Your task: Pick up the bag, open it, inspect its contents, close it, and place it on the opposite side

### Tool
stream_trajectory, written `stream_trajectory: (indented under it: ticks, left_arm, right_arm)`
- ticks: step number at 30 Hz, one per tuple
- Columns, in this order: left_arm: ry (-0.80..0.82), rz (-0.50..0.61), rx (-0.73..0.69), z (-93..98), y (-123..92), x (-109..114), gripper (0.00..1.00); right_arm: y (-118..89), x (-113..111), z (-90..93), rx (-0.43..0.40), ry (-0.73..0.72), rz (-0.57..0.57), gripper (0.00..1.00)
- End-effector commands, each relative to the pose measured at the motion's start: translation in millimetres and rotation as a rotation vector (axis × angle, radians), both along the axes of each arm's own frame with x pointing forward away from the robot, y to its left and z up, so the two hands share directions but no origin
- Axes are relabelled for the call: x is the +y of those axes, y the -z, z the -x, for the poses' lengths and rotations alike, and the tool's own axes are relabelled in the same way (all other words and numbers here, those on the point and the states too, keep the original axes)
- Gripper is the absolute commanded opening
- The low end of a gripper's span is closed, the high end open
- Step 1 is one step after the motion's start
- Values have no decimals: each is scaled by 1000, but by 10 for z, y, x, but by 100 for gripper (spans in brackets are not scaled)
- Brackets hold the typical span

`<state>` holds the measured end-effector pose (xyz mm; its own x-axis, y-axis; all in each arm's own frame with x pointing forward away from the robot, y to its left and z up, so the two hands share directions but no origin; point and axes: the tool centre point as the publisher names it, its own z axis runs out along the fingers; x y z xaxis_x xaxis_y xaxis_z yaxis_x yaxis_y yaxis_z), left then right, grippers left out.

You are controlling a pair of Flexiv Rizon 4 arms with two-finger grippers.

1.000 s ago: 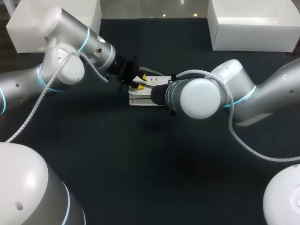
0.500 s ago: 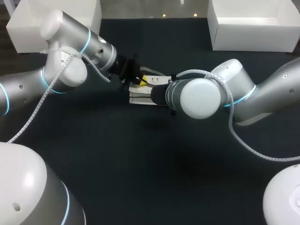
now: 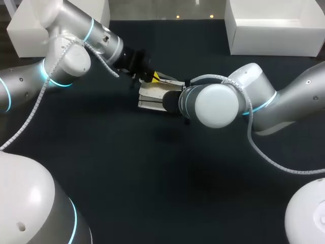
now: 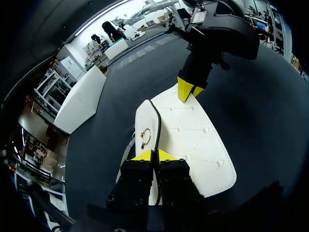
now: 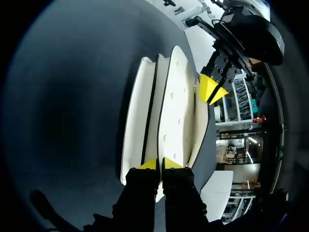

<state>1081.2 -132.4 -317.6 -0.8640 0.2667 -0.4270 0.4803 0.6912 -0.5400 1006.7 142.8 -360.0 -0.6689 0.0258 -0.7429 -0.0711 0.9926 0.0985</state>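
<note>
Dark table (image 3: pixel 152 178). White bag (image 3: pixel 150 97) near centre, slightly toward 12 o'clock. Left gripper (image 3: pixel 154 78) at bag's 12 o'clock edge, fingers nearly together, pinching flap. Right gripper (image 5: pixel 159 164) at bag's 3 o'clock end, likewise clamped on edge.

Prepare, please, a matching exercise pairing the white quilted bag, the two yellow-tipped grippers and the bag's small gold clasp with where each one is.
Things:
1. white quilted bag
2. yellow-tipped left gripper
3. yellow-tipped right gripper
4. small gold clasp

Places:
A. shut on the bag's end far from the clasp
B. at the dark table's middle, between both arms
C. on the bag, just ahead of the left gripper
D. shut on the bag's edge by the clasp

Pairs: 1-B; 2-D; 3-A; 4-C
</note>
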Motion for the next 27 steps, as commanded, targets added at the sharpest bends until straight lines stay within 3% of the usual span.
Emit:
stream_trajectory:
  ticks: [1,12,18,19,21,22,23,27]
  left_arm:
    - [30,-27,77,-247,-89,28,0]
    - [1,-10,173,-323,-37,46,0]
    - [8,-52,110,-238,-29,10,0]
    - [15,-47,105,-220,-21,5,7]
    - [2,-68,70,-179,4,-8,41]
    - [7,-59,68,-162,15,-11,48]
    - [-9,-65,55,-143,29,-12,64]
    - [-45,-62,32,-129,87,-18,70]
  right_arm:
    - [53,-24,28,-3,0,1,0]
    - [53,-24,28,-3,0,1,0]
    - [53,-24,28,-3,0,1,0]
    - [53,-24,28,-3,0,1,0]
    - [53,-24,28,-3,0,1,0]
    - [53,-24,28,-3,0,1,0]
    - [53,-24,28,-3,0,1,0]
    - [53,-24,28,-3,0,1,0]
